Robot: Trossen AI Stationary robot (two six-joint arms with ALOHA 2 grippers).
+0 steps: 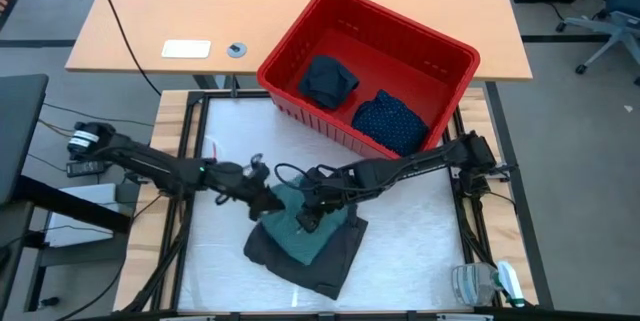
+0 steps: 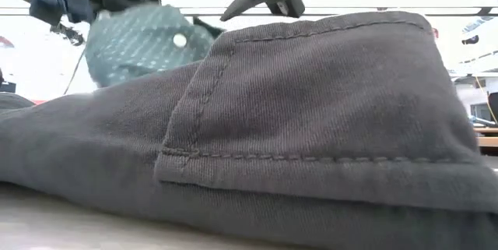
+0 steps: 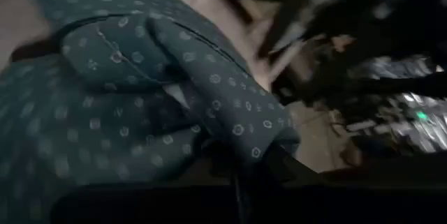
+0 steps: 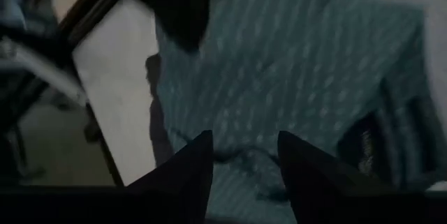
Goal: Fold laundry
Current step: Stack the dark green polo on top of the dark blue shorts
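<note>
1. Teal shirt (image 1: 300, 229) is hanging in the air above the grey piece (image 1: 330, 261), mid-worktop (image 1: 420, 231); folding is looking unfinished.
2. Left claw (image 1: 268, 199) is pinching shut on the shirt's edge.
3. Right claw (image 1: 308, 223) is half-open, just starting to let go of the shirt.
4. Navy piece (image 1: 392, 121) and dark piece (image 1: 328, 79) are waiting in the basket (image 1: 300, 46).

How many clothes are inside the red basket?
2: a plain dark piece toward the basket's left side and a navy dotted piece toward its right, both inside the red basket. More could be hidden underneath them.
</note>
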